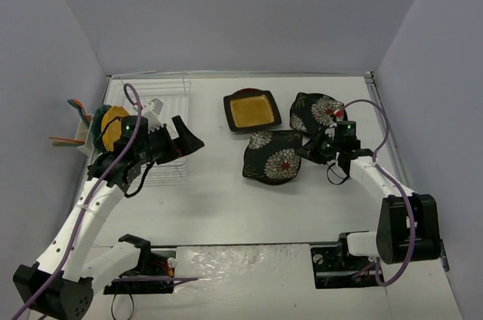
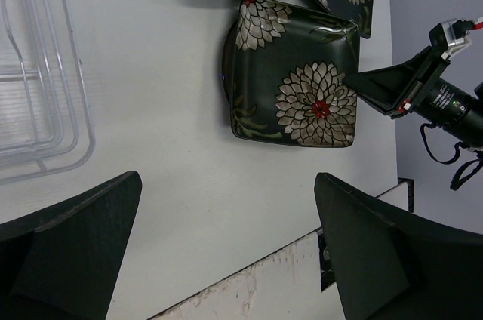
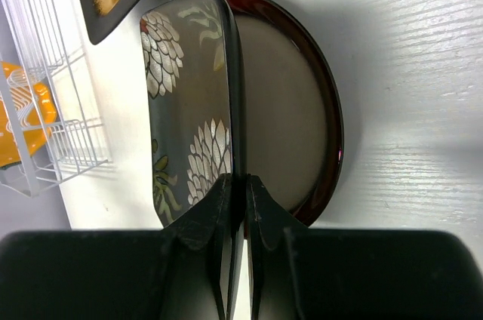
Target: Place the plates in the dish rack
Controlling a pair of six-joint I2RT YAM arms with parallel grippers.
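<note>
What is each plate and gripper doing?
Left gripper: open, empty.
Right gripper: shut on near flowered plate.
Near flowered plate: tilted up off red-rimmed plate.
Red-rimmed plate: flat on table.
Square plate: on another round plate.
Far flowered plate: on a round plate.
Orange plate: standing in dish rack.

- The white table [image 1: 226, 199] lay under everything — its near edge [image 1: 226, 266] looked scuffed, the paint patchy.
- Plain grey-lilac walls [image 1: 249, 10] closed it in at the back and on both sides.
- Thin orange and teal sticks [image 1: 62, 139] jutted out past the table's left edge — too small to identify.
</note>
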